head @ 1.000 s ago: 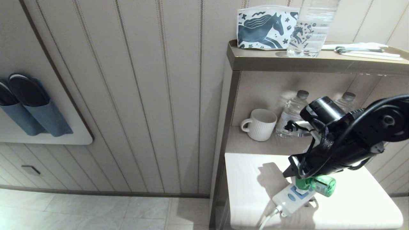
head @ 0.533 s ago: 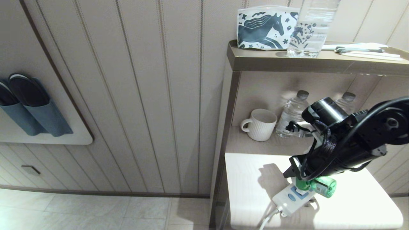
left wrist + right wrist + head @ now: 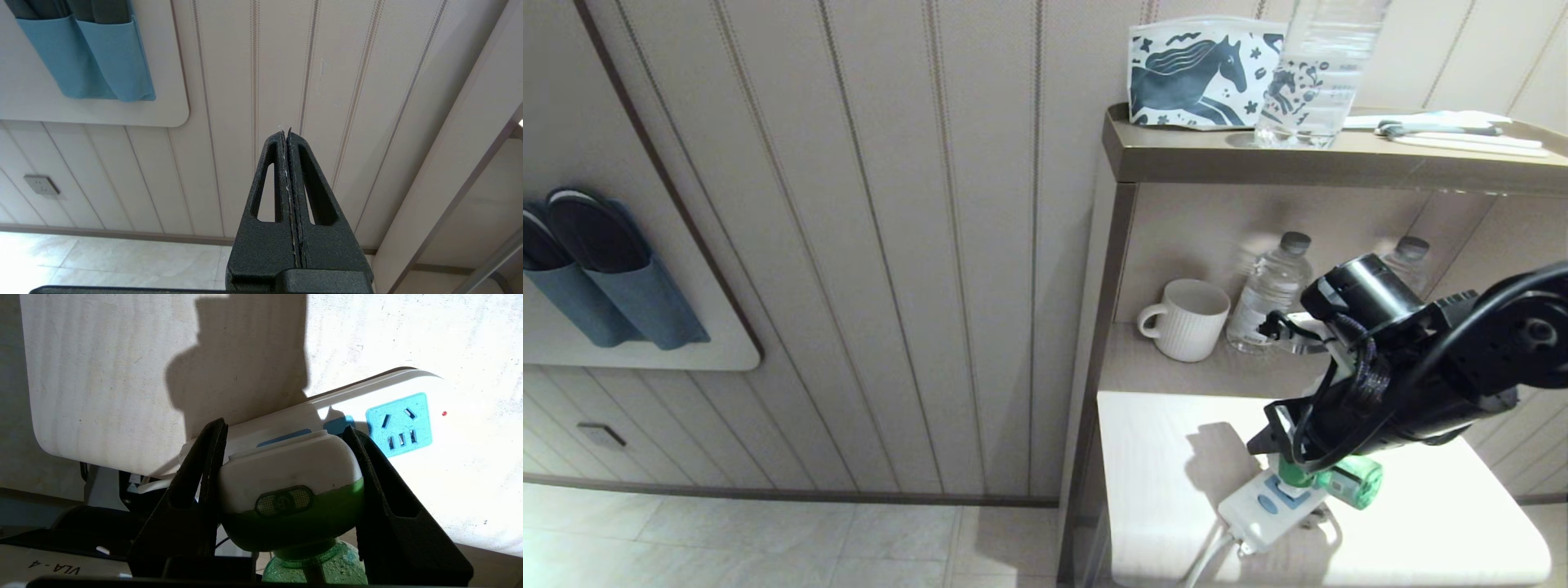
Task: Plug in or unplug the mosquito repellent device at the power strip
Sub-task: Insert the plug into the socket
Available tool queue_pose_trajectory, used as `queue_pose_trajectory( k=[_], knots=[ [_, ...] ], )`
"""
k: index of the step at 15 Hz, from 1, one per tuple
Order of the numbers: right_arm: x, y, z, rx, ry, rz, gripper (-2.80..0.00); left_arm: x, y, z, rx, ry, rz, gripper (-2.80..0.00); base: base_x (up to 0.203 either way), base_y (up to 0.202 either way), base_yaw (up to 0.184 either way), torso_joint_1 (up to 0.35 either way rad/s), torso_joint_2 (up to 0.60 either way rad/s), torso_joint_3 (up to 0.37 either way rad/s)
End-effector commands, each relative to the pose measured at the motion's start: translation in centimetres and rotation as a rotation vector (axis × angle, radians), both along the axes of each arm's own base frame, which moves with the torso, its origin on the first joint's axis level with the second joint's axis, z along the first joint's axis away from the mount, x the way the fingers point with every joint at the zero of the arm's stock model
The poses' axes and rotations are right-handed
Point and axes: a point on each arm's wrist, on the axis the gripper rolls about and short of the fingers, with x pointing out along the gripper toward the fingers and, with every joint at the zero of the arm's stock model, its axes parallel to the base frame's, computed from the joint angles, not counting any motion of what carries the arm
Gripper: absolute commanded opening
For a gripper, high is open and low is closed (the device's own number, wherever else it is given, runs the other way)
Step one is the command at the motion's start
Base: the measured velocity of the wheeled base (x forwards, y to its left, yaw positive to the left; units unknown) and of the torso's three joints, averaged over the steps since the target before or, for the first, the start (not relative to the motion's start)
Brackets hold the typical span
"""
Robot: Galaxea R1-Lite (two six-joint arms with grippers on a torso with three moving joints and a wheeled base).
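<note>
One right gripper (image 3: 286, 490) clamps the white head of the mosquito repellent device (image 3: 292, 486), directly over the power strip (image 3: 400, 416) beneath its fingertips. A tilted push could miss the socket or shove the strip along the table (image 3: 1160, 457). One device, one strip, one free socket panel visible beside the hand. The left gripper (image 3: 288, 134) hangs closed, empty.

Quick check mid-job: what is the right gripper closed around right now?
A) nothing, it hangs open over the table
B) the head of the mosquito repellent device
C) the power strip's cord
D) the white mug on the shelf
B: in the right wrist view the right gripper has a finger on each side of the mosquito repellent device, right at the power strip.
</note>
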Motion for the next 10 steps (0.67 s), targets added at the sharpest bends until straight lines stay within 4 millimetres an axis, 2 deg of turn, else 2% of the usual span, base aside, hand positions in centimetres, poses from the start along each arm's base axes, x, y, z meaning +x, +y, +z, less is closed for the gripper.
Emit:
queue_pose_trajectory(
  k=[1,4,10],
  knots=[
    [-0.1,-0.1,-0.3,-0.001,0.012,-0.008,-2.8,0.0,0.0,0.0,-0.001,-0.001,0.0,-2.8,0.0,0.0,0.0,0.0,0.0,0.0],
    [-0.4,0.0,-1.3,0.011,0.002,-0.026,-2.8,0.0,0.0,0.0,-0.001,-0.001,0.0,-2.8,0.0,0.0,0.0,0.0,0.0,0.0],
    [-1.5,-0.3,-0.8,0.017,-0.017,-0.027,-2.8,0.0,0.0,0.0,-0.001,-0.001,0.0,-2.8,0.0,0.0,0.0,0.0,0.0,0.0]
  ],
)
